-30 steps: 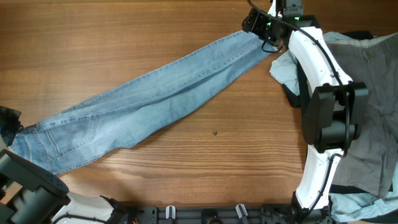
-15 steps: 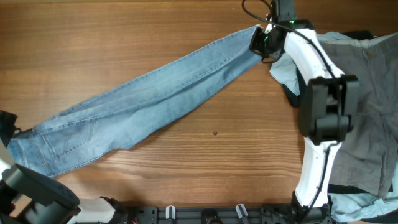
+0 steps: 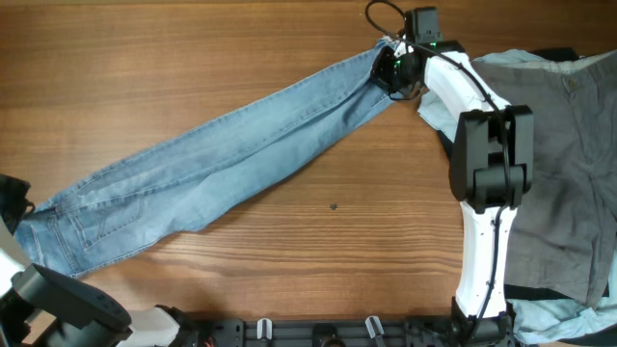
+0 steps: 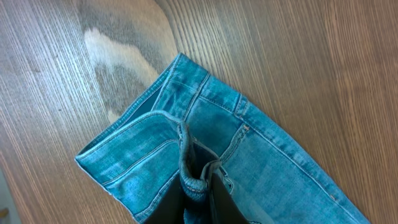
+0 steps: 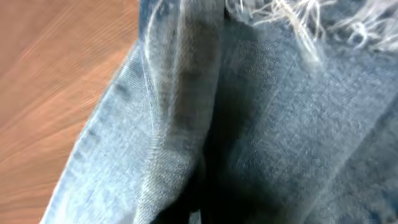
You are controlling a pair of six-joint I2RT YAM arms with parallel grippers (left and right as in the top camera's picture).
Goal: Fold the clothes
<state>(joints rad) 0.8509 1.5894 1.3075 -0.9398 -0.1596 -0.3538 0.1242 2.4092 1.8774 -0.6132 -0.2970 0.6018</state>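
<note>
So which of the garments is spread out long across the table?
The blue jeans, lying stretched diagonally from lower left to upper right. The grey garment and the pale blue one sit heaped at the right edge.

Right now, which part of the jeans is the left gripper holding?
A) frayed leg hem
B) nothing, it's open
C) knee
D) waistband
D: the left wrist view shows the left gripper pinching bunched denim at the waistband of the jeans.
</note>
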